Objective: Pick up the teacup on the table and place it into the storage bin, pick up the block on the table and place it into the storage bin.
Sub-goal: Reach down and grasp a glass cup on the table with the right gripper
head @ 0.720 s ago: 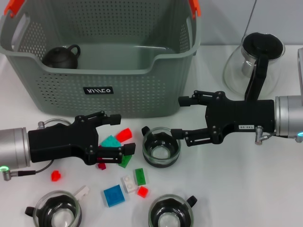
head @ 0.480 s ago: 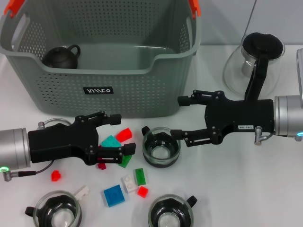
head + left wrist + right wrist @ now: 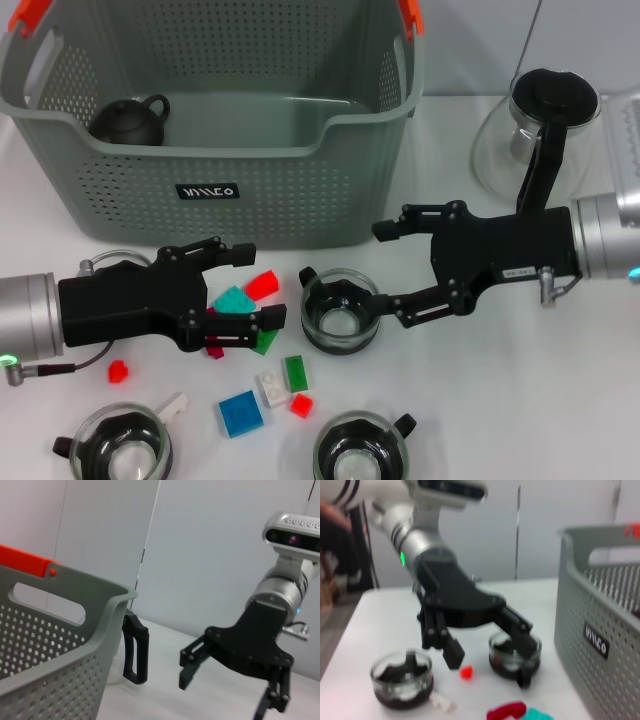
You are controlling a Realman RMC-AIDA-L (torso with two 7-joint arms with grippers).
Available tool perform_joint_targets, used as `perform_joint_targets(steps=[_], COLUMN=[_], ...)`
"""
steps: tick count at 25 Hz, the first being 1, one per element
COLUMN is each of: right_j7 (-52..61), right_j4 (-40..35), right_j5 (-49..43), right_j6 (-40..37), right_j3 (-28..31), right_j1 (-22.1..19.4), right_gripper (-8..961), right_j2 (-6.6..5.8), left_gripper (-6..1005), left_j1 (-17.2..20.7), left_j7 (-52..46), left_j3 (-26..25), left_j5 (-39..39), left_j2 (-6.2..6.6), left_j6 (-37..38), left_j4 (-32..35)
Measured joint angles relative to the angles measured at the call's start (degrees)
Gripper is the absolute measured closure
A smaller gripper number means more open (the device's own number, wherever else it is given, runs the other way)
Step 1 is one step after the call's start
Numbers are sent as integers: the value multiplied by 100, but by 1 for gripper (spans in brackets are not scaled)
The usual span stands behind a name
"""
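Note:
The grey-green storage bin (image 3: 250, 190) stands at the back of the table. A glass teacup (image 3: 340, 314) with a dark inside sits in front of it. My right gripper (image 3: 382, 268) is open just right of that teacup, its lower finger close to the rim. My left gripper (image 3: 260, 283) is open high above a red block (image 3: 263, 284) and a teal block (image 3: 231, 298), with nothing held. The right wrist view shows the left gripper (image 3: 490, 670) over another cup. The left wrist view shows the right gripper (image 3: 222, 697) beside the storage bin (image 3: 50, 650).
A black teapot (image 3: 130, 120) lies inside the bin. Two more glass cups (image 3: 120, 452) (image 3: 360, 456) stand near the front edge. Several small blocks lie between them, among them a blue one (image 3: 241, 412). A glass pot (image 3: 535, 130) stands at the back right.
My right gripper has tilted and shifted slightly toward the front, bringing its lower finger beside the teacup's right rim. The left gripper has not moved.

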Motion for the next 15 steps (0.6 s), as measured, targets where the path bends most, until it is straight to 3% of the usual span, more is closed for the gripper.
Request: perform_joint_targets(steps=[7,15], right_j7=[1131,1926], right_j4=[-1255,-1582], right_j5=[-997,-2189], right_j6=[-92,-355], right_j3=[-351,-845], right_j1=[152,812], right_gripper=[28,29], right_j2=[74,156], left_gripper=[49,48], left_j1=[-40,-25], left_j7=[-3,-12], left_j3=[-21,-28], left_j5=[-6,-89], left_j2=[-8,-81], left_j6=[-69,-177], left_j4=[-187,-232])
